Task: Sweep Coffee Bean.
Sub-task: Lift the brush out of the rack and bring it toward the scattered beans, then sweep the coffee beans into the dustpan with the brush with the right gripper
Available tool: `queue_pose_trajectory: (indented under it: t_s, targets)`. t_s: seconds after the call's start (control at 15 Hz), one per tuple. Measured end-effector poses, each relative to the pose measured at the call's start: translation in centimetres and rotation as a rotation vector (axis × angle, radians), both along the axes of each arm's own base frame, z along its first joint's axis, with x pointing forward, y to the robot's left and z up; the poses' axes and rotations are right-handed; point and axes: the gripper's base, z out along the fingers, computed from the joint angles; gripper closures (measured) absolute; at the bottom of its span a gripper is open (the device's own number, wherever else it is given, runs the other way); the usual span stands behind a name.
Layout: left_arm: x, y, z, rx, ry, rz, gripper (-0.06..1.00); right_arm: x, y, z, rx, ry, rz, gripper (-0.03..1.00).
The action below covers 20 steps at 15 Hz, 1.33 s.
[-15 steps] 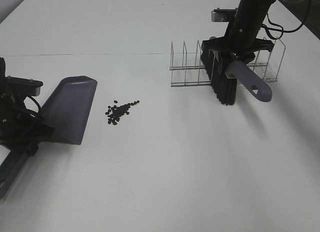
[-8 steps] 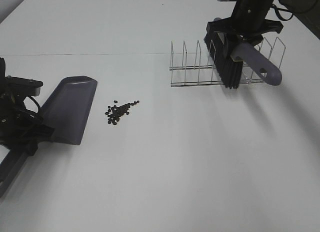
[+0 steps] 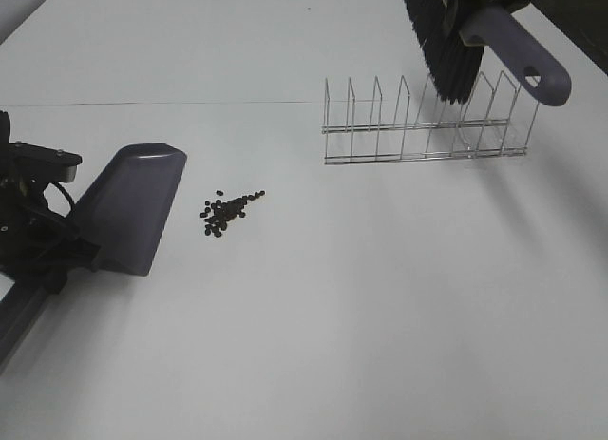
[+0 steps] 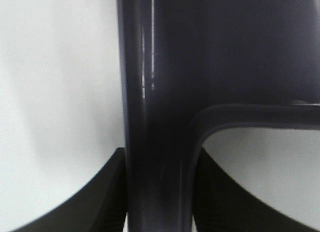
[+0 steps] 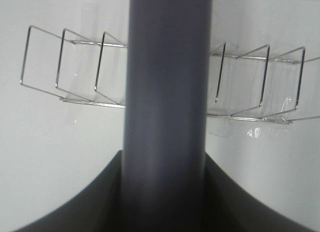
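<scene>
Exterior high view: the left claw (image 3: 57, 264) is seen at the near left edge, pinched on the handle of the grey-purple dustpan (image 3: 133, 202). The pan is laid on the white table (image 3: 332, 345), with its body reaching away from that claw. The coffee beans (image 3: 227, 212) are noted as one loose dark cluster on the table. They lie beyond the pan's far edge as counted from the left claw, near that edge but apart from it, and well apart from the claw itself.

Left wrist view: both dark fingers (image 4: 100, 212) are recorded pressed against the sides of the dustpan handle. No gap is seen.

Right wrist view: the right claw (image 5: 165, 212) is closed on the smooth handle of the brush (image 3: 446, 50), with a finger (image 5: 95, 212) at each side. The wire rack (image 3: 418, 128) is seen beyond that claw, standing on the table.

Exterior high view, right side: the brush is held aloft and tilted, bristles down over the rack. Contact between bristle tips and wires cannot be judged. The beans lie far from the right claw, across the table.
</scene>
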Motion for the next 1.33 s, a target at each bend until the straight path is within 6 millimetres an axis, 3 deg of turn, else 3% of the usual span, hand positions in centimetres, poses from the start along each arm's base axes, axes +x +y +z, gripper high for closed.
queue_pose_trajectory:
  t_s: [0.13,0.33,0.47,0.53,0.8,1.0,1.33]
  targets:
    - [0.0,0.1,0.0,0.007,-0.001,-0.009,0.61,-1.6,1.2,1.9,-0.052,-0.031,0.036,0.69]
    - [0.0,0.1,0.0,0.012,-0.003,-0.016,0.61,-4.4,4.5,2.0,-0.130,-0.006,0.111,0.69]
    - [0.1,0.2,0.0,0.019,-0.004,-0.025,0.61,-6.7,7.1,0.5,-0.169,0.057,0.173,0.69]
    - [0.1,0.2,0.0,0.030,-0.007,-0.040,0.61,-8.9,8.6,-1.3,-0.214,0.126,0.208,0.69]
    - [0.1,0.3,0.0,0.034,-0.008,-0.045,0.61,-13.3,10.7,-6.1,-0.310,0.268,0.254,0.69]
    - [0.1,0.3,0.0,0.037,-0.006,-0.048,0.61,-13.4,12.0,-8.6,-0.447,0.262,0.288,0.69]
    - [-0.1,-0.5,0.1,0.081,-0.006,-0.100,0.61,-10.8,16.4,-14.3,-0.550,0.280,0.339,0.69]
